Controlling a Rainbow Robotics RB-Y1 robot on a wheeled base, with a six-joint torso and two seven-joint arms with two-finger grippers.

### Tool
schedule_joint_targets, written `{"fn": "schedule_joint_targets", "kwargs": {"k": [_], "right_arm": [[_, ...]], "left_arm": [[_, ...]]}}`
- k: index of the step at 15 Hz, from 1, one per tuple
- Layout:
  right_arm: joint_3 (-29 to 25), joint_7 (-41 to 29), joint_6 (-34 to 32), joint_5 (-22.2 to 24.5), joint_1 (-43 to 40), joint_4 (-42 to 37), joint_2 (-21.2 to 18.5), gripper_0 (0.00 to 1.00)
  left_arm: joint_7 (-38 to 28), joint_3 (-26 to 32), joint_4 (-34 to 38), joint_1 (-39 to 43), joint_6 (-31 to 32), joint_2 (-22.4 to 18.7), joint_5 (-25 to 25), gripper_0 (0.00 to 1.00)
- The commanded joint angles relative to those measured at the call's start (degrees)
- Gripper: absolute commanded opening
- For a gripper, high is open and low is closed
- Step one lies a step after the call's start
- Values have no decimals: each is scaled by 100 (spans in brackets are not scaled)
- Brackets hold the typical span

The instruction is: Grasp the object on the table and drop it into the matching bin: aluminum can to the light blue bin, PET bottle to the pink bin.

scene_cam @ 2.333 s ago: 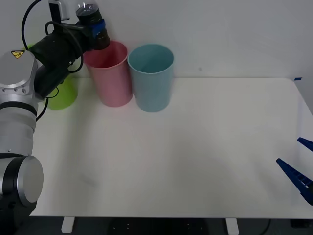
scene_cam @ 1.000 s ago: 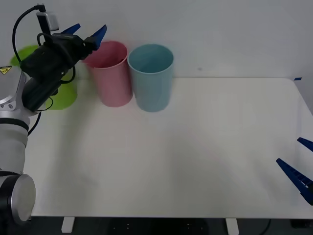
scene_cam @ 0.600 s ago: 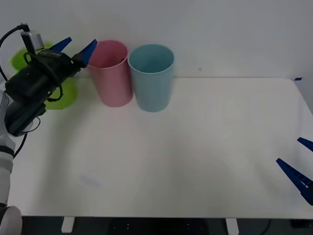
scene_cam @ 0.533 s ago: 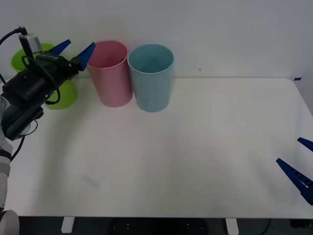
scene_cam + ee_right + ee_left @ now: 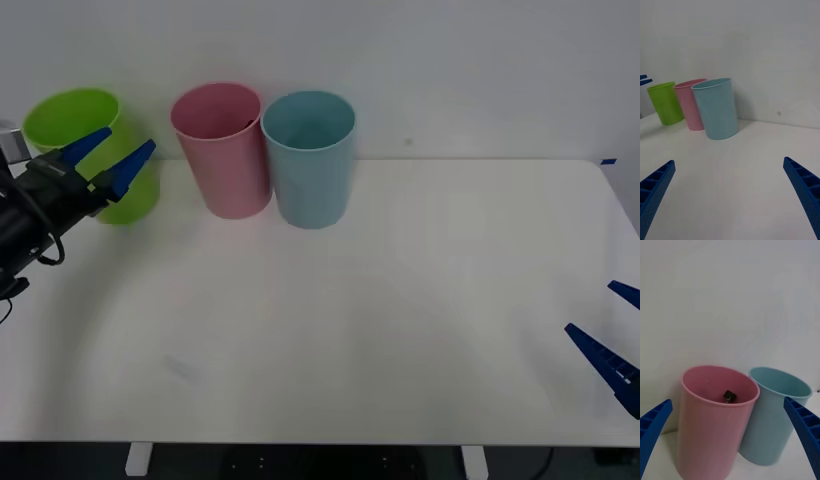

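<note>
1. The PET bottle (image 5: pixel 729 395) sat down inside the pink bin (image 5: pixel 222 150); just its black cap peeked out, the rest was hidden by the wall.
2. Left gripper (image 5: pixel 103 157) hovered in front of the lime green bin (image 5: pixel 85 140), fingers apart and holding nothing.
3. Right gripper (image 5: pixel 610 335) was cut off at the desk's (image 5: pixel 400 320) right edge, fingers spread too.
4. The light blue bin (image 5: pixel 310 155) stood just beside the pink one, with loads of open desk in front.

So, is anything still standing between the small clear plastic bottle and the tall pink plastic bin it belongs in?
Nothing visible. The small clear plastic bottle's black cap already shows inside the tall pink plastic bin. The left gripper hangs open in front of the lime green bin.
</note>
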State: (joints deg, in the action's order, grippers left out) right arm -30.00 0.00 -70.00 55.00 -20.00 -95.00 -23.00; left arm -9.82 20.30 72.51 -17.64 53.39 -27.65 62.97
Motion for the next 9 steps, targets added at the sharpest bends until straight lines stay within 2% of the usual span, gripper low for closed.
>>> {"fn": "schedule_joint_targets", "kwargs": {"k": [1,5,9], "right_arm": [[0,0,0,0,0,0,0,100],[0,0,0,0,0,0,0,100],[0,0,0,0,0,0,0,100]], "left_arm": [[130,71,79,411,374,-223,-303,100],[402,203,430,1123,594,-469,-637,100],[815,519,500,1659,954,-469,-742,100]]}}
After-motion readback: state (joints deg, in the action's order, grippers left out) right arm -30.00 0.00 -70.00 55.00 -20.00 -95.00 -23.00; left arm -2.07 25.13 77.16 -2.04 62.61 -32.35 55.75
